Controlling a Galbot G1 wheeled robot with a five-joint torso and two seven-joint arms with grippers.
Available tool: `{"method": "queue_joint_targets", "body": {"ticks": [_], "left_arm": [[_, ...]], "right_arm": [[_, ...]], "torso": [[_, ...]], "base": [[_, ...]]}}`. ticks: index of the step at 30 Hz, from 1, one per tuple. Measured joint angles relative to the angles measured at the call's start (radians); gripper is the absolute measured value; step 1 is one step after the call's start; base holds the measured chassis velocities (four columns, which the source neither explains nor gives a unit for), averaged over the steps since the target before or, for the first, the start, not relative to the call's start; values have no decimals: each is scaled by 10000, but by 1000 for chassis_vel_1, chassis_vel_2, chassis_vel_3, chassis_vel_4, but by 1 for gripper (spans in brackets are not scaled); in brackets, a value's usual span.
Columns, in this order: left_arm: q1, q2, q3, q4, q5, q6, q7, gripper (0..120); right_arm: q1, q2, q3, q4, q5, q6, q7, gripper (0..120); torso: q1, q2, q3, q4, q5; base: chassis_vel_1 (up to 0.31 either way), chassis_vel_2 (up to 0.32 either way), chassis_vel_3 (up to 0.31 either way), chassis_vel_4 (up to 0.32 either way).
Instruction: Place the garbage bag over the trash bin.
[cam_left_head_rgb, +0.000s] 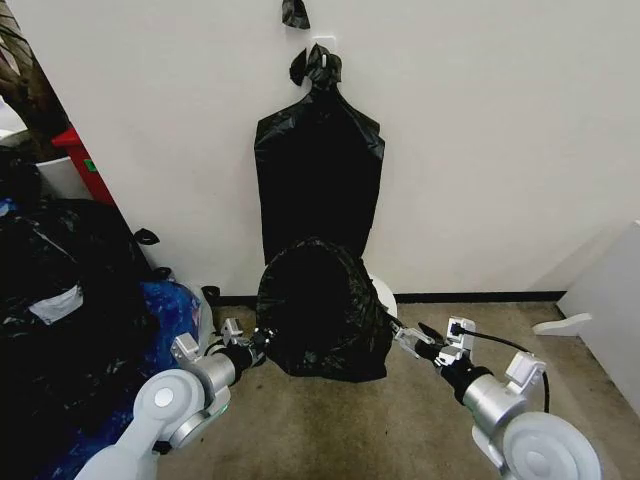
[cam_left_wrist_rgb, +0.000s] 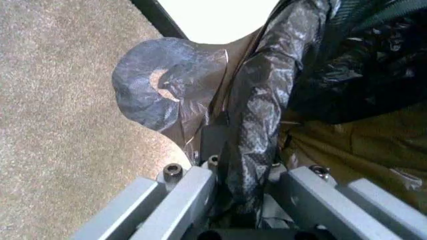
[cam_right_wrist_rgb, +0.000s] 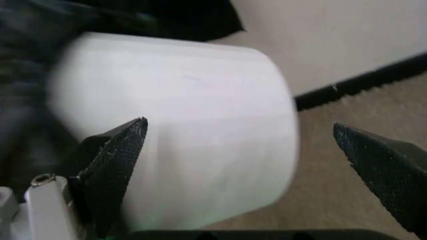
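My left end effector is clenched on a fold of the bag; in the left wrist view the crinkled film runs straight down between the fingers. My right end effector stands released, its two fingers spread wide with the bin wall just beyond them and nothing between them.

The risk I judge greatest: only one side of the bag is held. If I pull with the left alone, the thin film could slide back off the rim on the right side, or drag the light bin across the floor. The right fingers could also close on bare wall and miss the plastic.

The bag is glossy black, limp and wrinkled, draped over most of the bin like a hood, its lower edge hanging near the floor. Only a sliver of bin shows, at the bag's right edge. The bin stands on the floor, close to the wall, below a flat black bag hung there.
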Motion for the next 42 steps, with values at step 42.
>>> {"method": "queue_joint_targets", "body": {"ticks": [42], "left_arm": [[112, 17, 115, -200, 260, 140, 509, 0]], "right_arm": [[-162, -4, 73, 182, 446, -523, 119, 100]], "torso": [[0, 0, 0, 0, 0]], "base": [[0, 0, 0, 0]]}}
